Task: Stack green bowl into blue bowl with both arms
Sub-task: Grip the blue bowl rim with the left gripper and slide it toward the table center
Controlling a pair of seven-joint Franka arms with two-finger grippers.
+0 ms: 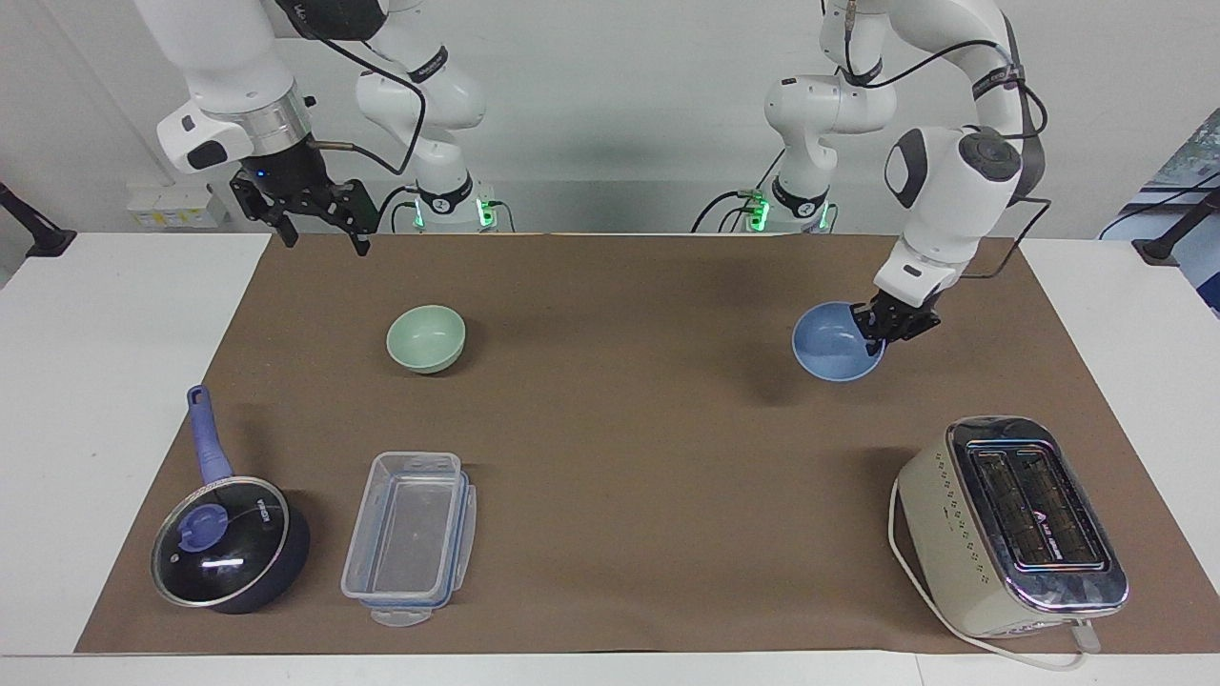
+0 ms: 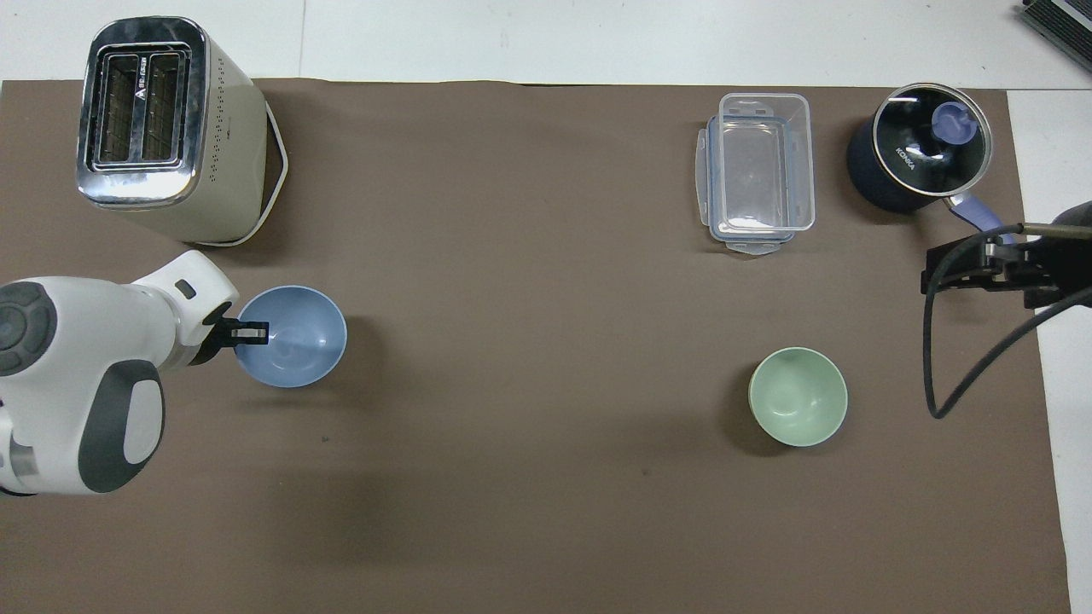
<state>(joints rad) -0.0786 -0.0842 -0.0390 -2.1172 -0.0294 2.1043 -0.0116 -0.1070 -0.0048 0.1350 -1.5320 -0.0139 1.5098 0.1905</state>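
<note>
Right gripper (image 1: 319, 232) hangs w/ fingers spread, up over the brown mat's (image 1: 610, 448) right side. Small round mint-green bowl (image 1: 426, 337) sits on mat. Left gripper (image 1: 882, 335) pinches small round blue bowl's (image 1: 836, 342) rim, lifted and tilted.

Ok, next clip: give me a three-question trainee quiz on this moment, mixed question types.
1. True or false: the blue bowl rests flat on the brown mat.
2. Which gripper grips the blue bowl's rim? A) left gripper B) right gripper
3. Fill in: the green bowl sits on the mat toward the ____ arm's end of the table.

Key
1. False: it is lifted and tilted, its shadow apart on the mat.
2. A. The right gripper waits open, up in the air above the mat's right side.
3. right
</note>
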